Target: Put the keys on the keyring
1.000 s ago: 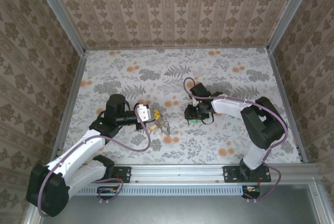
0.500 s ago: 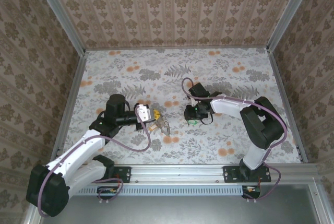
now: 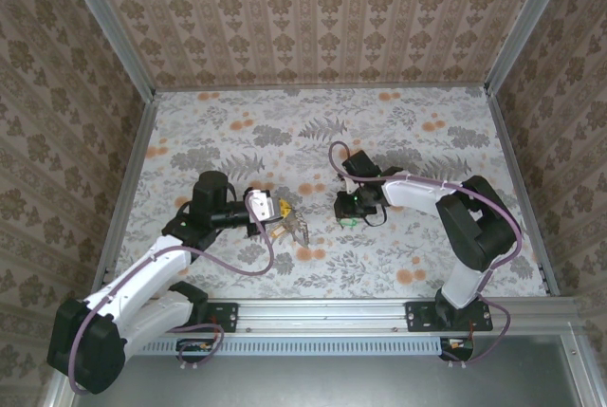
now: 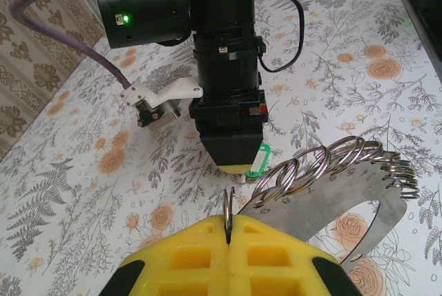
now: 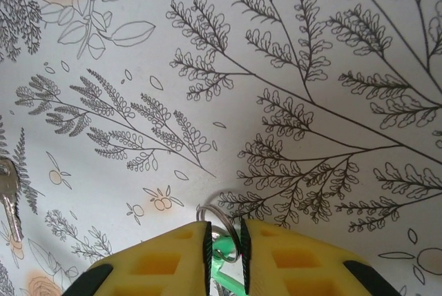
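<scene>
The keyring [image 4: 314,206] is being held left of centre by one of its small rings, which is being pinched between the fully closed pads of the left gripper [image 4: 228,225]. Just to its right, the green key [image 5: 222,253] is being straddled on the table [image 5: 311,68] by the right gripper [image 5: 226,237]. Its jaws are narrowed to a slit, and whether the key is being gripped cannot be told.

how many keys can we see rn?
2. A green key sits between the fingers of the right gripper; a silver key lies on the table nearby. Others may be hidden.
</scene>
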`<state>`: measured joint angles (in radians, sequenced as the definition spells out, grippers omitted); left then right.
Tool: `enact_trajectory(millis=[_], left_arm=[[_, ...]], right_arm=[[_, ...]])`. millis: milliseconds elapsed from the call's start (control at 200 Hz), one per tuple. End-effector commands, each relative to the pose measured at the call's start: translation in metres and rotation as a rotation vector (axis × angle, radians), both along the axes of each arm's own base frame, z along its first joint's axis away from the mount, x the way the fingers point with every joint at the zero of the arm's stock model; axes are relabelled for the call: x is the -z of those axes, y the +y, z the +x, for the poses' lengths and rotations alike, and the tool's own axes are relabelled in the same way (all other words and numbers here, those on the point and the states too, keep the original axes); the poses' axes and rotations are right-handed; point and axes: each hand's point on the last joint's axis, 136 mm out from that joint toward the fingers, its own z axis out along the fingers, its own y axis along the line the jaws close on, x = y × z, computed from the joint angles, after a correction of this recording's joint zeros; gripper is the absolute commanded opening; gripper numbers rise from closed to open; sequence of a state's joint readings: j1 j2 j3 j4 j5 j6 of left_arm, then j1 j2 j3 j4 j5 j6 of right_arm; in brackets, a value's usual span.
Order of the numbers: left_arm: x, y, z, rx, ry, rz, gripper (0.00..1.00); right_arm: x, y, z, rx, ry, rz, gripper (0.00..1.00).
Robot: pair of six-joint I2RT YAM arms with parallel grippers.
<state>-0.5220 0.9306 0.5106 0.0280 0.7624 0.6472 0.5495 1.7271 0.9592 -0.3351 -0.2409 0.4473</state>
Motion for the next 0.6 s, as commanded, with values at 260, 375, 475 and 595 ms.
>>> enact_trajectory(millis=[260,375,475,595], left_arm=[[-0.0148,-0.002,0.0003,0.019,-0.029,-0.018,0.0],[-0.0159,-0.002,0.0,0.019,-0.033,-0.019,0.0],[-0.0162,-0.0019,0.0001,0.019,-0.038,-0.02,0.0],[-0.0168,-0.0016,-0.0004,0.019,-0.041,-0.021,0.0]], right_arm=[[-0.007,0.0082,-0.0086,-0.042,-0.022,0.047,0.24],[-0.0101,0.0095,-0.0086,-0.046,-0.037,0.055,0.23],[-0.0112,0.0097,-0.009,-0.048,-0.04,0.058,0.23],[-0.009,0.0109,-0.0105,-0.053,-0.031,0.061,0.23]])
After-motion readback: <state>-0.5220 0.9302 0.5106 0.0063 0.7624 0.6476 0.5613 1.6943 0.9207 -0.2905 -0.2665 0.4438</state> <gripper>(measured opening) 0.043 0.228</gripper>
